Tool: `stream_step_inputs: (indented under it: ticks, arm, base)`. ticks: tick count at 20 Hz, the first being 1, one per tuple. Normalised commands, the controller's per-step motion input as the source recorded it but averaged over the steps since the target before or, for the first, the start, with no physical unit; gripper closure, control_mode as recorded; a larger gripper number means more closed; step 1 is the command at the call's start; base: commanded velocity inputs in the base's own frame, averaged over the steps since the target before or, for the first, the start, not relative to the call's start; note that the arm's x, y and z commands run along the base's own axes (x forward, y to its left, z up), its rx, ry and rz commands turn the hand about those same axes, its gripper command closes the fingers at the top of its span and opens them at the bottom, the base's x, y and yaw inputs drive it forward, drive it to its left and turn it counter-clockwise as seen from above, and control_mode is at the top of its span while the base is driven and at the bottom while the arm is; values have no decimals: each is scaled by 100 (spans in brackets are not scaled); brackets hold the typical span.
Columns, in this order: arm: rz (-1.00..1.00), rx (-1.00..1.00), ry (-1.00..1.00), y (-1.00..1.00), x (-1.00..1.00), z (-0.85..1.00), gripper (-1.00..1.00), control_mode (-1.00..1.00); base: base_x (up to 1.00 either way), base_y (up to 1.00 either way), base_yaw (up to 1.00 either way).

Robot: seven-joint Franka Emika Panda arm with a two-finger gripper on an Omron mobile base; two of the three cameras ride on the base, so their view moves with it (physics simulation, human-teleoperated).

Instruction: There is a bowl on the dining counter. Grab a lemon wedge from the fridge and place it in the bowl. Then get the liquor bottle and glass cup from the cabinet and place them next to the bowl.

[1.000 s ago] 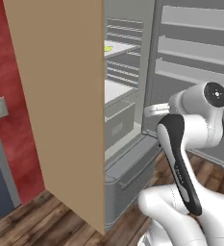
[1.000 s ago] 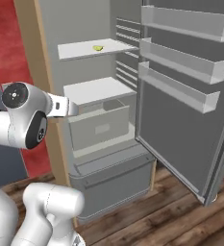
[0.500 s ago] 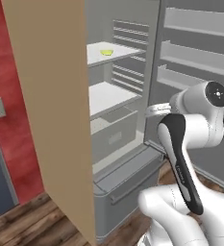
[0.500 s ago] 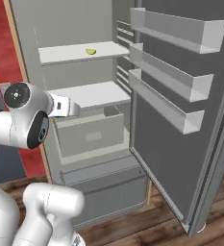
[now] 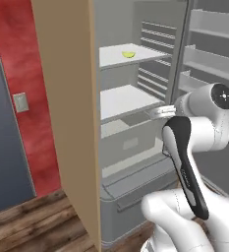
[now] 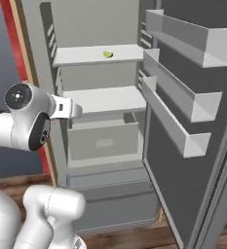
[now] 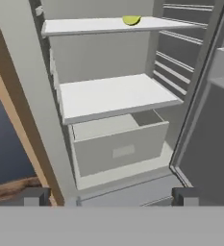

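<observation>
one lemon wedge [image 7: 131, 20], two white shelves [image 7: 114, 94], one grey drawer [image 7: 120, 148].

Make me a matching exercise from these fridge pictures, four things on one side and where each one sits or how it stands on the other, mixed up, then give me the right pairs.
Things:
1. lemon wedge
2. grey drawer
3. door bins
4. gripper

Places or states:
A. just under the lower white shelf
B. open and holding nothing, facing into the fridge
C. on the upper white shelf
D. stacked along the inside of the swung-open door

Pairs: 1-C, 2-A, 3-D, 4-B
</observation>
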Motion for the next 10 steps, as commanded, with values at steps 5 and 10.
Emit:
stream_step_inputs:
  ticks: [5,10]
  arm:
    - [0,0,0,0,0,0,-100,100]
    - [0,0,0,0,0,0,-100,100]
  base:
    - [22,-18,47]
    - [1,-44,41]
